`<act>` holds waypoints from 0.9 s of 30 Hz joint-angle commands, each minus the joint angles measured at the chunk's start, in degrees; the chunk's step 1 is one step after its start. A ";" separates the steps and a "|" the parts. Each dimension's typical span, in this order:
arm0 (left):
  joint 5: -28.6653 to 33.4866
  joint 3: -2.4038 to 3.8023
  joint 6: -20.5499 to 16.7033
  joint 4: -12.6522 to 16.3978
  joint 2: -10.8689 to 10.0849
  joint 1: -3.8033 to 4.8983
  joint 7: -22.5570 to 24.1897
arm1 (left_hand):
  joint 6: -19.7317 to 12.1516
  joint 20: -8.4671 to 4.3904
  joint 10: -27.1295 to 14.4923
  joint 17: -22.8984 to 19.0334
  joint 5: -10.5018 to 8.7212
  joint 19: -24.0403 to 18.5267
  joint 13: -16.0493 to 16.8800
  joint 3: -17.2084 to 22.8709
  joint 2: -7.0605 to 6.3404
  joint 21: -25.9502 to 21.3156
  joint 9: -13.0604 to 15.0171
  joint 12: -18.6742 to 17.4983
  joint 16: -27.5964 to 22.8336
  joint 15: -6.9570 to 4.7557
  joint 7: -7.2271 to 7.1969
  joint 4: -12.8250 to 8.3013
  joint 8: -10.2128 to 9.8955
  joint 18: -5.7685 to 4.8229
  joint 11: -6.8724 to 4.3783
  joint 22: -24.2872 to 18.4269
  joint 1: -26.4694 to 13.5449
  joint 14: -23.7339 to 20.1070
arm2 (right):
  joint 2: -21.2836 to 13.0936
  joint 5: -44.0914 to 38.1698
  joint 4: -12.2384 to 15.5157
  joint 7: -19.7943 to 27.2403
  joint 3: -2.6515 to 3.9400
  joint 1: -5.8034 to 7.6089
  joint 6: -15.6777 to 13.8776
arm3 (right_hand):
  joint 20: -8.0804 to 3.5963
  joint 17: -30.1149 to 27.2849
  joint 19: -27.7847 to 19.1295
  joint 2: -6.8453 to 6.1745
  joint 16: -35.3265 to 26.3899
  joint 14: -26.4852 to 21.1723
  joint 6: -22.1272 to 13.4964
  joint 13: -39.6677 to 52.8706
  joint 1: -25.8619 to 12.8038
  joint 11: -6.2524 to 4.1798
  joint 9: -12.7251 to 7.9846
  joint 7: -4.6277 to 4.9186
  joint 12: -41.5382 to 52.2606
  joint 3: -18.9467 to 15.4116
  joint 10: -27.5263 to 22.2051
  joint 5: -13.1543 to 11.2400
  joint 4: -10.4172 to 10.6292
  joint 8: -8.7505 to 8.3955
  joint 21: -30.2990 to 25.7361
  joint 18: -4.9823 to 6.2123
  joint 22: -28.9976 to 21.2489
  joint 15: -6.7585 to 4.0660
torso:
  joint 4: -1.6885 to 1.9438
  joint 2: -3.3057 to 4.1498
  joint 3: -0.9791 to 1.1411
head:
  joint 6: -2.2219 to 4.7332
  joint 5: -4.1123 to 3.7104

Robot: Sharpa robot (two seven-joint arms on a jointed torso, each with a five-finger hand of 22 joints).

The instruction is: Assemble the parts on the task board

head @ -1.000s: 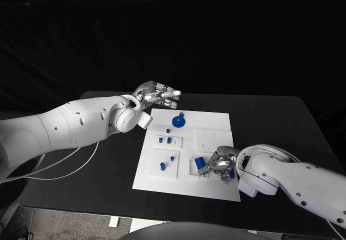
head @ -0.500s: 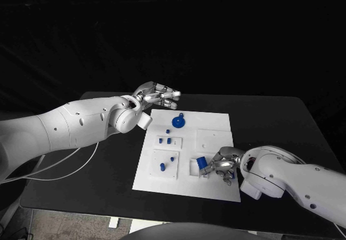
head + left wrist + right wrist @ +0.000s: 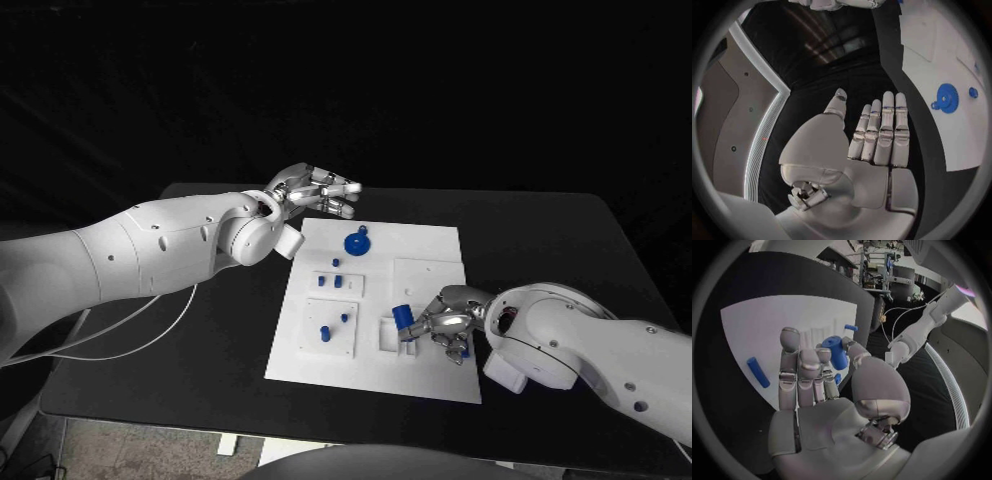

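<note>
Head view: your right hand [image 3: 440, 325] sits over the near right part of the white board [image 3: 433, 250], pinching a blue block [image 3: 405, 317]; your left hand [image 3: 313, 190] hovers off the board's far left corner, fingers straight, empty. Left wrist view: flat palm, blue gear [image 3: 947, 98] on the board. Right wrist view: thumb and fingers clamp the block [image 3: 836, 352]; a blue peg [image 3: 757, 372] lies loose beside.

Smooth white arms, jointed silver left hand [image 3: 310, 190], trailing white cable [image 3: 108, 335].

Lab: cluttered equipment racks [image 3: 879, 265], cables [image 3: 901, 310]
</note>
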 commanded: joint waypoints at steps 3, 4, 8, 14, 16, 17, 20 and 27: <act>-0.35 0.02 1.15 0.09 0.09 0.01 0.22 | -0.17 -0.17 -0.41 0.10 0.32 0.39 0.09 -0.13 0.36 0.32 0.04 -0.10 -0.13 -0.02 0.28 -0.30 0.15 0.19 0.01 -0.05 0.02 0.00 | 0.31 2.96 -0.23 -2.56 0.02 0.34 4.38 | -0.25 0.02 2.16 0.51 -0.20 -0.03 0.33 -0.07 0.07 -0.07 -0.14 0.09 -0.23 -0.70 0.21 0.00 0.53 0.16 0.21 -0.70 0.13 -0.34 | 0.04 -0.02 -0.05 | -0.14 0.00; -0.35 0.02 1.17 0.09 0.10 0.01 0.21 | -0.18 -0.17 -0.42 0.09 0.32 0.39 0.09 -0.11 0.35 0.36 0.04 -0.09 -0.14 -0.01 0.30 -0.25 0.16 0.19 0.01 -0.14 0.00 -0.02 | 0.40 3.13 -0.34 -3.04 -0.01 0.40 4.84 | -0.25 0.03 2.16 0.51 -0.19 -0.03 0.33 -0.07 0.07 -0.07 -0.14 0.09 -0.23 -0.71 0.21 0.00 0.53 0.16 0.20 -0.70 0.13 -0.34 | 0.04 -0.01 -0.07 | -0.17 0.01; -0.38 0.02 1.26 0.10 0.11 0.02 0.16 | -0.19 -0.16 -0.43 0.09 0.32 0.39 0.10 -0.10 0.34 0.38 0.04 -0.08 -0.14 -0.01 0.30 -0.23 0.16 0.19 0.01 -0.18 -0.01 -0.03 | 0.74 3.49 -0.82 -4.61 -0.15 0.56 5.78 | -0.23 0.01 2.14 0.56 -0.28 -0.08 0.25 -0.21 0.08 -0.04 -0.17 0.09 -0.41 -1.40 0.10 0.16 0.66 0.15 0.15 -0.69 0.17 -0.32 | 0.05 0.02 -0.06 | -0.23 0.07; -0.49 0.02 1.38 0.12 0.12 0.02 0.09 | -0.19 -0.16 -0.43 0.09 0.32 0.39 0.10 -0.10 0.34 0.38 0.04 -0.08 -0.14 -0.01 0.30 -0.23 0.16 0.19 0.01 -0.18 -0.01 -0.03 | 1.72 3.63 -1.77 -5.76 -0.70 0.82 6.29 | -0.22 0.14 2.15 0.76 -0.23 -0.05 0.17 -0.25 0.06 -0.02 -0.20 0.11 -0.45 -2.30 0.08 0.19 0.70 0.14 0.18 -0.70 0.29 -0.30 | 0.03 0.01 -0.05 | -0.22 0.13; -0.51 0.02 1.42 0.14 0.14 0.02 0.08 | -0.19 -0.16 -0.43 0.09 0.32 0.39 0.10 -0.10 0.34 0.38 0.04 -0.08 -0.14 -0.01 0.30 -0.23 0.16 0.19 0.01 -0.18 -0.01 -0.03 | 2.23 3.62 -2.23 -5.94 -0.89 0.87 6.05 | -0.22 0.16 2.17 0.78 -0.24 -0.06 0.13 -0.27 -0.04 -0.01 -0.22 0.13 -0.47 -2.40 0.06 0.15 0.77 0.13 0.23 -0.69 0.31 -0.30 | 0.06 0.03 -0.04 | -0.24 0.10; -0.51 0.02 1.44 0.14 0.15 0.02 0.07 | -0.19 -0.16 -0.43 0.09 0.32 0.39 0.10 -0.10 0.34 0.38 0.04 -0.08 -0.14 -0.01 0.30 -0.23 0.16 0.19 0.01 -0.18 -0.01 -0.03 | 2.50 3.58 -2.50 -6.00 -0.97 0.89 5.84 | -0.21 0.16 2.16 0.77 -0.24 -0.06 0.13 -0.25 -0.06 -0.01 -0.21 0.13 -0.45 -2.42 0.06 0.11 0.78 0.14 0.23 -0.69 0.32 -0.30 | 0.08 0.03 -0.02 | -0.25 0.09; -0.53 0.02 1.46 0.16 0.15 0.02 0.07 | -0.19 -0.16 -0.43 0.09 0.32 0.39 0.10 -0.10 0.34 0.38 0.04 -0.08 -0.14 -0.01 0.30 -0.23 0.16 0.19 0.01 -0.18 -0.01 -0.03 | 3.21 3.39 -3.32 -6.12 -1.15 0.92 5.34 | -0.20 0.23 2.18 0.72 -0.19 -0.04 0.14 -0.16 -0.18 -0.01 -0.20 0.11 -0.34 -2.71 0.13 -0.14 0.90 0.15 0.20 -0.68 0.33 -0.29 | 0.11 0.04 0.00 | -0.23 0.06; -0.54 0.02 1.51 0.18 0.14 0.02 0.06 | -0.19 -0.17 -0.43 0.10 0.37 0.39 0.10 -0.11 0.41 0.39 0.04 -0.09 -0.14 -0.01 0.31 -0.18 0.16 0.19 0.01 -0.22 -0.02 -0.02 | 5.06 3.32 -4.84 -6.20 -2.22 0.94 4.97 | -0.20 0.30 2.20 0.74 -0.14 -0.03 0.10 -0.14 -0.29 0.00 -0.20 0.13 -0.32 -2.98 0.13 -0.37 1.03 0.14 0.21 -0.67 0.35 -0.29 | 0.04 0.06 0.00 | -0.35 0.19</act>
